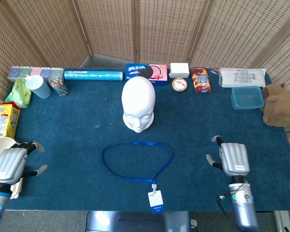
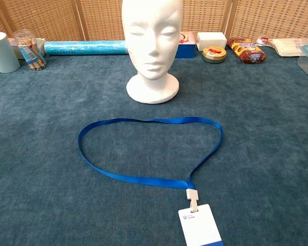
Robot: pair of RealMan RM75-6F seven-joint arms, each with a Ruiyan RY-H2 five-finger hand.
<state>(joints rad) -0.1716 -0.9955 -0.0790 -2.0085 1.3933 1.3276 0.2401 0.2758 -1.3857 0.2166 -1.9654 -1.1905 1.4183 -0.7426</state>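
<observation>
Blue lanyard [image 1: 137, 161], white foam head [image 1: 138, 103], teal tablecloth [image 1: 77, 125].

Legible text, one item: "LiPO" is printed in dark letters on the yellow box [image 1: 2, 121] at the far left edge of the table. Print on the badge card [image 2: 200, 225], the biscuit box [image 1: 146, 73] and the other packets along the far edge cannot be read.

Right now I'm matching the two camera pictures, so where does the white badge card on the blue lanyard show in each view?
Head view: the white badge card lies at bottom centre, near the table's front edge.
Chest view: the card sits at lower right of centre, partly cut off by the bottom edge.
Shared landmark: the white foam mannequin head, beyond the blue lanyard loop.
</observation>
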